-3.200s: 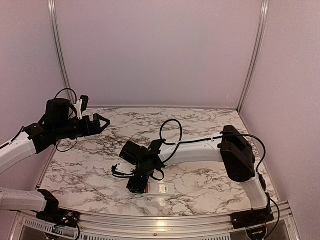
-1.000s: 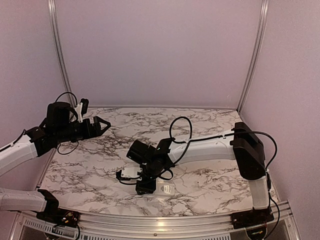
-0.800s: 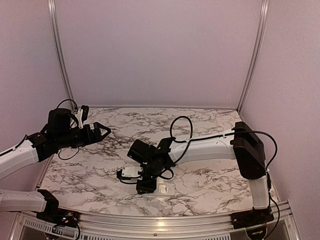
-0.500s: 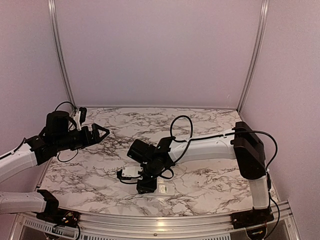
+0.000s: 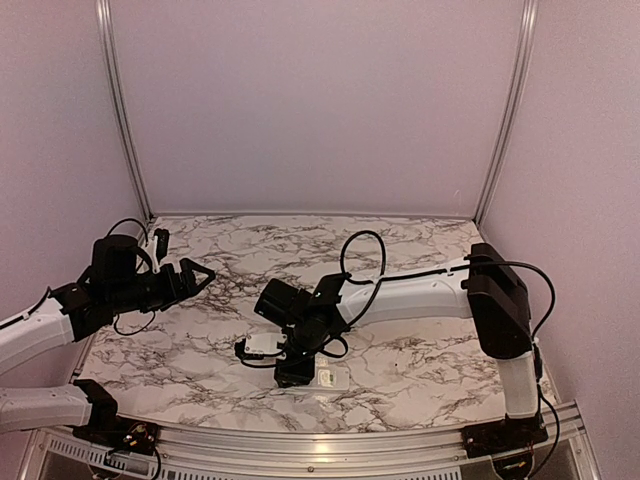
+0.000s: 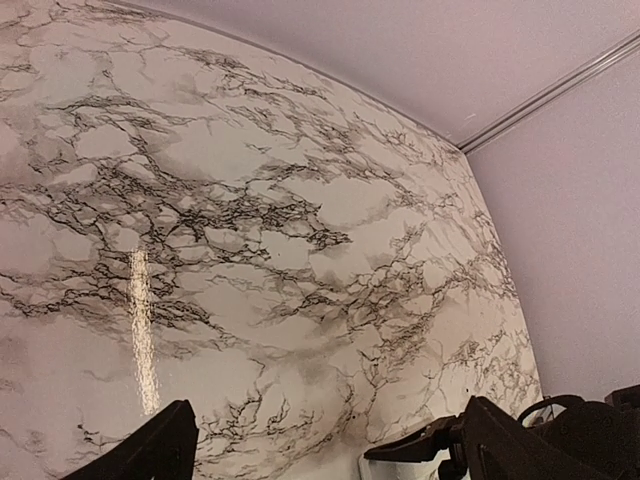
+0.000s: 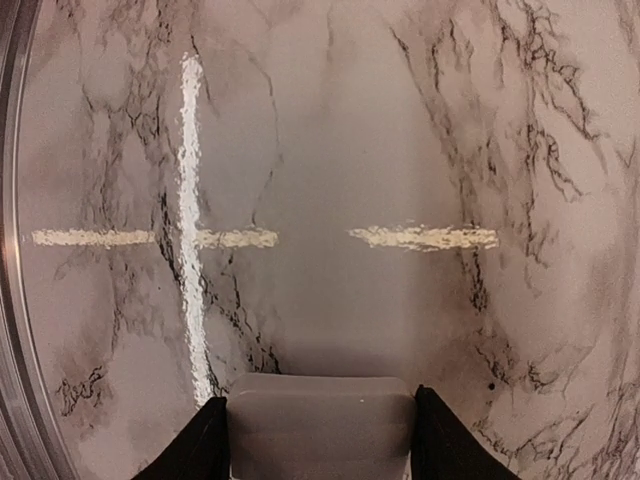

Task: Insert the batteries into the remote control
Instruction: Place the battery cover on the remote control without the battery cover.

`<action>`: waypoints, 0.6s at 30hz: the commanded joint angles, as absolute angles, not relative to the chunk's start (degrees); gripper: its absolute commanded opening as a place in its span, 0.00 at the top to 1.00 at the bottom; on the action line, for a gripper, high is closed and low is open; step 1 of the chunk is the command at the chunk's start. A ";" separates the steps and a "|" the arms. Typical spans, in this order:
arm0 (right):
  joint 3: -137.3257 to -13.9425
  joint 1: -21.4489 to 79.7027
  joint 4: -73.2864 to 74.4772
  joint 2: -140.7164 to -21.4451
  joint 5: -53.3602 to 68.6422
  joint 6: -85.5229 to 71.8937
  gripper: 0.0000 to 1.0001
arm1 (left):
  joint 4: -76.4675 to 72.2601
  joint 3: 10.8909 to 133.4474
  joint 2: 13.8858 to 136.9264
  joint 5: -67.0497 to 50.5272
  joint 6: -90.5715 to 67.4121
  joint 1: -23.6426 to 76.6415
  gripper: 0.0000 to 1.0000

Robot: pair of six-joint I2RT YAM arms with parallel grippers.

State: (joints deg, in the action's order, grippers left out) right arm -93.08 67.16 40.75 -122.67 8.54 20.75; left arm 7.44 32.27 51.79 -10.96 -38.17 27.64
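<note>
The white remote control (image 5: 331,377) lies flat near the table's front edge. In the right wrist view its plain white end (image 7: 320,425) sits between my two black fingers, which press on both its sides. My right gripper (image 5: 292,374) points down at the remote's left end and is shut on it; it also shows in the right wrist view (image 7: 320,455). My left gripper (image 5: 200,272) hangs open and empty above the table's left side, far from the remote; its spread fingers show in the left wrist view (image 6: 330,465). No battery shows in any view.
The marble table (image 5: 400,250) has pale walls behind and to the right, with metal rails (image 5: 505,110) at the corners. A metal strip (image 7: 12,300) runs along the table's front edge. The right arm's black wrist (image 6: 590,435) shows at the lower right of the left wrist view.
My left arm has dropped lower. My right gripper first slid right along the remote and has stayed on it for the last second.
</note>
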 commanded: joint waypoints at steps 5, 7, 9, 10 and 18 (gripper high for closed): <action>-93.61 67.07 41.72 -123.88 8.62 19.77 0.42 | 7.30 33.13 51.79 -9.72 -37.82 27.33 0.04; -93.52 67.06 42.04 -123.91 8.70 19.76 0.42 | 7.64 33.13 52.27 -9.71 -37.77 27.33 0.04; -93.44 67.06 42.09 -123.94 8.61 19.69 0.40 | 7.72 33.01 52.53 -9.58 -37.90 27.33 0.03; -93.35 67.06 42.04 -123.99 8.68 19.75 0.39 | 7.58 32.92 52.50 -9.51 -37.99 27.33 0.03; -93.14 67.06 41.42 -124.31 7.90 20.11 0.32 | 7.90 33.12 52.12 -9.36 -37.90 27.34 0.03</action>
